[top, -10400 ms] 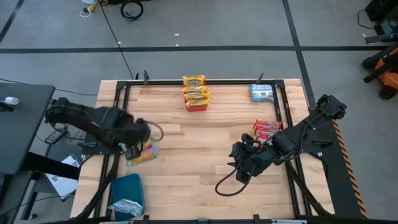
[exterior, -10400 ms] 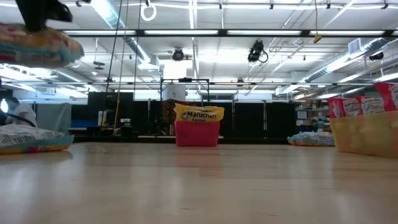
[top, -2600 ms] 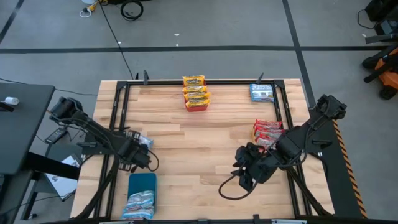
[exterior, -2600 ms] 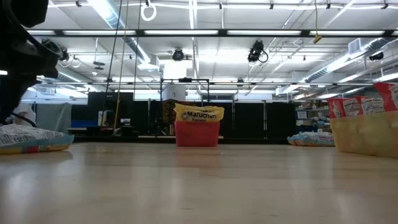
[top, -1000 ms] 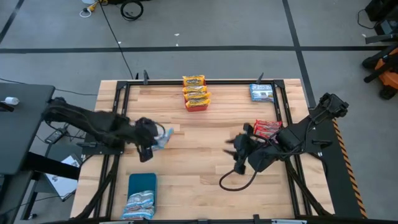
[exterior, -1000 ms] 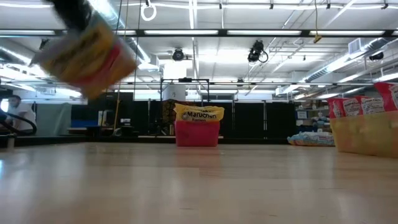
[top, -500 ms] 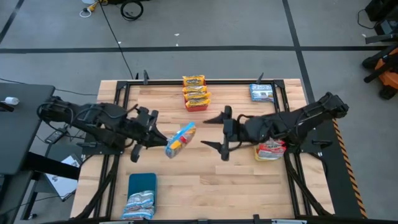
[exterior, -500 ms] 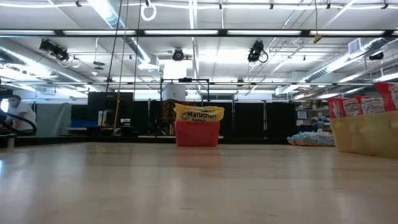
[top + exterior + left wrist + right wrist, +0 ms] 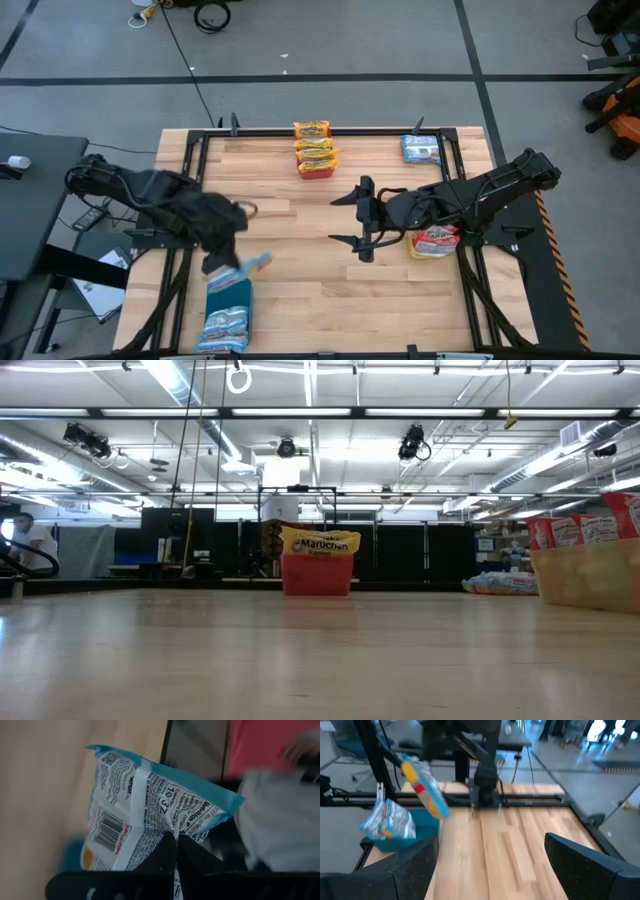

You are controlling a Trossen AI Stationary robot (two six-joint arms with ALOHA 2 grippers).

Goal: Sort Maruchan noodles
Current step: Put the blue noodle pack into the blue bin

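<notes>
Left pincer (image 9: 232, 262) clamped tight on a blue-edged packet (image 9: 248, 266), held in the air just above the blue tray (image 9: 225, 297) at the desk's (image 9: 300, 250) near-left corner. Left wrist view: the same packet (image 9: 145, 810) is pinched at its back seam between the dark fingers (image 9: 167, 857), barcode and print side facing the camera. Right wrist view shows that packet (image 9: 422, 787) hanging tilted over the blue tray (image 9: 422, 827), which already has two crumpled packets (image 9: 387, 820) in it; from above those lie at the tray's near end.

Right pincer (image 9: 352, 218) is mid-desk, jaws spread wide, nothing between them; its two fingers (image 9: 580, 855) frame bare wood in its own wrist view.

Red tray (image 9: 318, 171) at far centre with yellow-orange packets (image 9: 314, 145) stacked on and behind it; low view shows it (image 9: 317, 575) with a yellow "Maruchan" packet (image 9: 320, 543) on top. Blue packets (image 9: 421, 148) lie at the far-right corner, seen low at (image 9: 497, 582). Yellow tray (image 9: 588, 575) at the right edge holds red packets (image 9: 582, 528); from above those (image 9: 435, 240) sit just beside the right arm, partly covered by it.

A person (image 9: 25, 545) shows far off in the room behind the desk.
</notes>
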